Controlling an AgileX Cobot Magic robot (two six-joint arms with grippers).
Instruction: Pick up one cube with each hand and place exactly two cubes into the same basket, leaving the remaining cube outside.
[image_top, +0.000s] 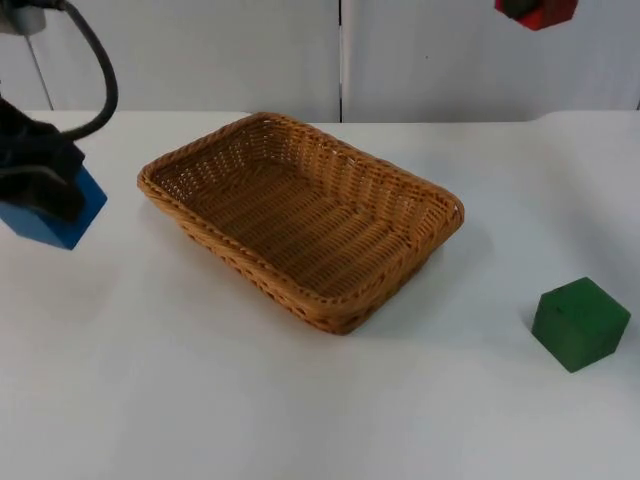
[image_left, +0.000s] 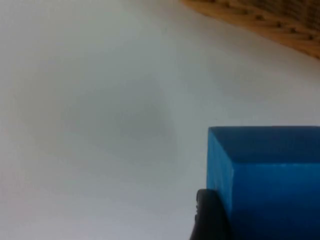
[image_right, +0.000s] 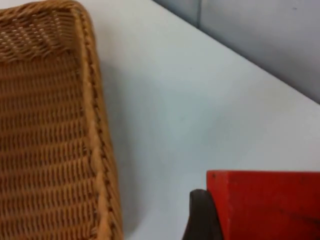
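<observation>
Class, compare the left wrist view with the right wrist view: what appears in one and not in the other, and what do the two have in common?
Left wrist view alone: the blue cube, held in the left gripper, with a black fingertip against its side.

Right wrist view alone: the red cube, held in the right gripper, the grey partition wall, and the woven inside of the wicker basket.

Shared: the white table top and the basket's rim.
</observation>
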